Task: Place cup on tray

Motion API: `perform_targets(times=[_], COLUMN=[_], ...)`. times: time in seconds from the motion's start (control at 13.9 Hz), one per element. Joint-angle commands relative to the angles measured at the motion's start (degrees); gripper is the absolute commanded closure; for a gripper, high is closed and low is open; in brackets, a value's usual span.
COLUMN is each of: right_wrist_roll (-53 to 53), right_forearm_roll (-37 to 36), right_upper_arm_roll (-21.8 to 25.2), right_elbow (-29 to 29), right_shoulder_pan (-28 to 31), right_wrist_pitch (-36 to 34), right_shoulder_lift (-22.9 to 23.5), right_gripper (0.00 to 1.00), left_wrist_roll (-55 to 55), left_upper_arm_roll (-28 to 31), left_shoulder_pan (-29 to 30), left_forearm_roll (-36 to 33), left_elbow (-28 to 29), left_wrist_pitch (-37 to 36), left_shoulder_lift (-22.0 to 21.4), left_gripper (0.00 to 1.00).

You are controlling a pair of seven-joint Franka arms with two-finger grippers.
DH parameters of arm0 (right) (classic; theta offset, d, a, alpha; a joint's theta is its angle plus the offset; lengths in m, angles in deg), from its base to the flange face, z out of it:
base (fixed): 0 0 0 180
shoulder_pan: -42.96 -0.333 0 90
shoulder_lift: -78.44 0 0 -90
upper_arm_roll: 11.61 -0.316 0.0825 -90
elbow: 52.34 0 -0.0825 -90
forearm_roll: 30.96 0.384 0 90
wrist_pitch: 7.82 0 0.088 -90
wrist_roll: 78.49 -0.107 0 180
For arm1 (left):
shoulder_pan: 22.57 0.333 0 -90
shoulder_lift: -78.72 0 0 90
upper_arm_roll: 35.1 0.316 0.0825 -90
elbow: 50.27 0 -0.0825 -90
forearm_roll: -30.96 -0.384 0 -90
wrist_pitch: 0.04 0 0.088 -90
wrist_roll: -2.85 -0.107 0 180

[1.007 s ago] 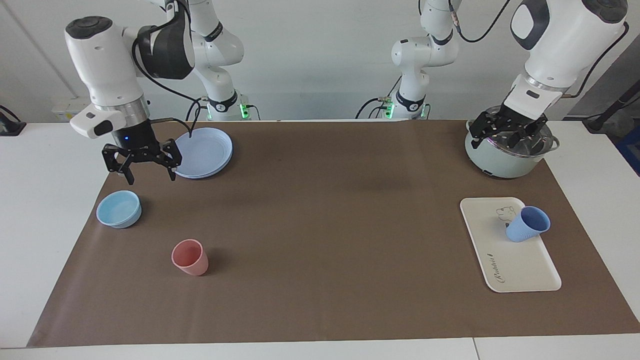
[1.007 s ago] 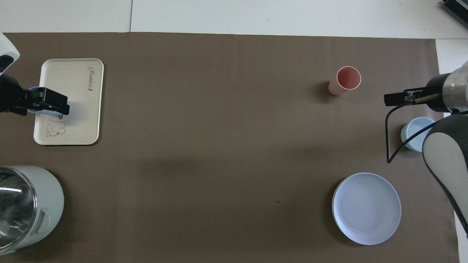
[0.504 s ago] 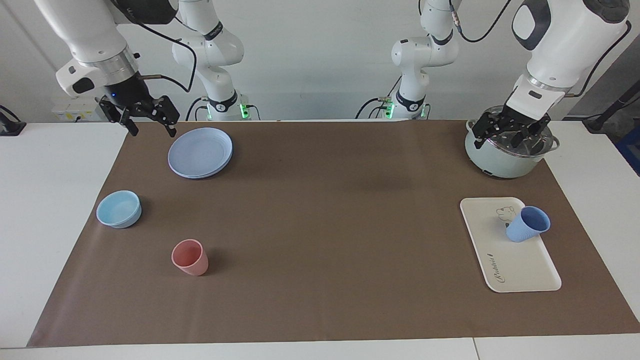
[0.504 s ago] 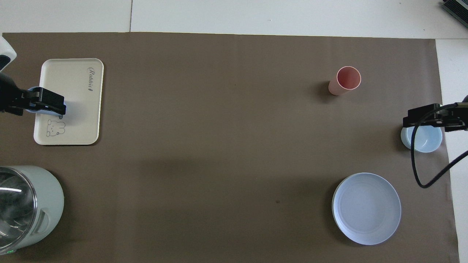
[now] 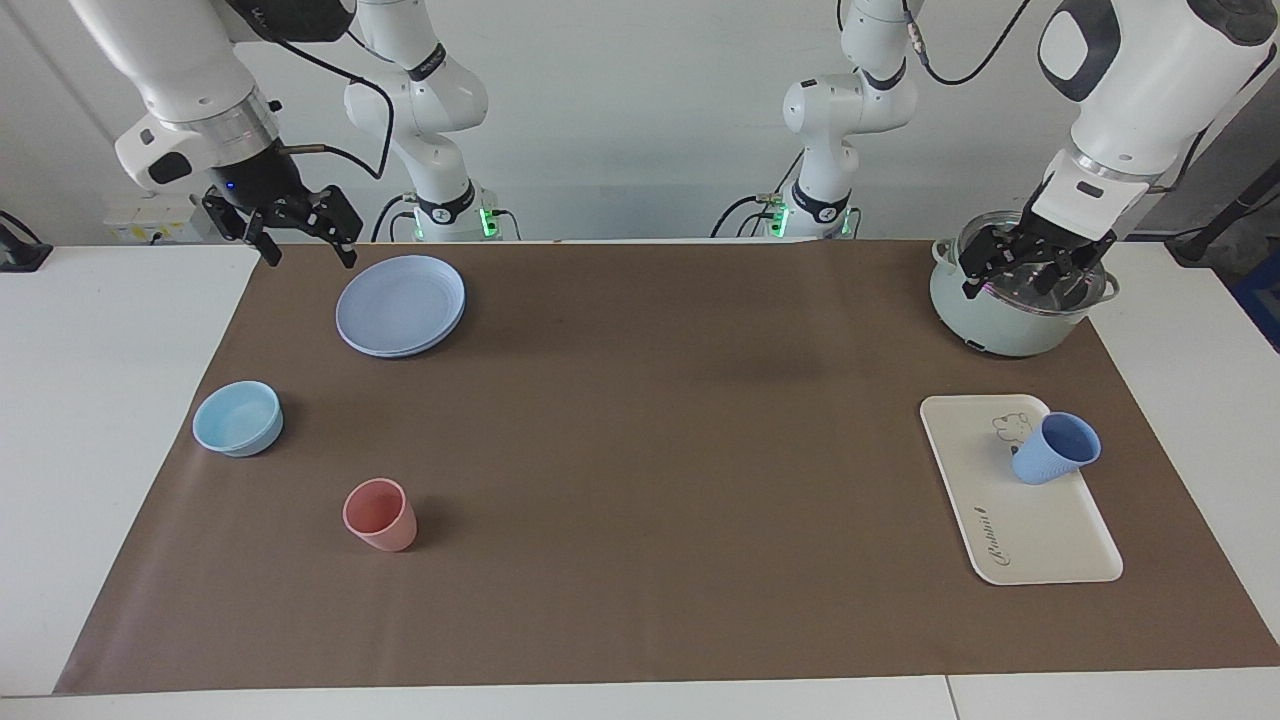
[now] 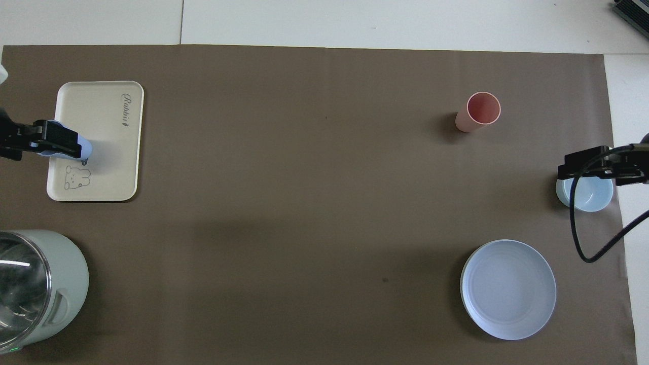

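The periwinkle-blue cup [image 5: 1050, 455] rests tilted on the cream tray [image 5: 1010, 520], near its rabbit drawing. Its mouth leans over the tray's rim toward the left arm's end of the table. In the overhead view only a bit of the cup [image 6: 84, 148] shows on the tray [image 6: 109, 152]. My left gripper [image 5: 1025, 285] hangs open and empty high over the tray, well apart from the cup. My right gripper [image 5: 310, 258] hangs open and empty, raised over the mat's edge beside the blue plate.
A pale green pot [image 5: 1000, 325] with a glass lid stands nearer to the robots than the tray. At the right arm's end are a round blue plate [image 5: 400, 305], a low light-blue bowl [image 5: 238, 420] and a pink tumbler [image 5: 380, 515]. A brown mat [image 5: 640, 450] covers the table.
My right gripper rose a little higher, toward the mat's edge nearer the robots. The left gripper drifted slightly high over the tray. The cup has not moved.
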Motion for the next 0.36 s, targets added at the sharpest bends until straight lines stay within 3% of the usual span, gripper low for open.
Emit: perform_targets(times=[0.0, 0.29], right_wrist_roll=[-1.0, -0.9], right_forearm_roll=[0.0, -0.4], right_upper_arm_roll=[-0.5, -0.2], right_elbow=[0.3, 0.5], right_shoulder_pan=[0.1, 0.6], right_wrist_pitch=[-0.9, -0.7], right_shoulder_lift=[-0.2, -0.2], right_gripper=[0.0, 0.0], left_wrist_roll=[-0.7, -0.7], left_upper_arm_roll=[-0.1, -0.1], left_shoulder_pan=[0.1, -0.3], left_forearm_roll=[-0.8, -0.7], left_elbow=[2.0, 2.0], left_wrist_pitch=[1.4, 1.3], left_shoulder_lift=[-1.5, -1.5], left_gripper=[0.0, 0.0])
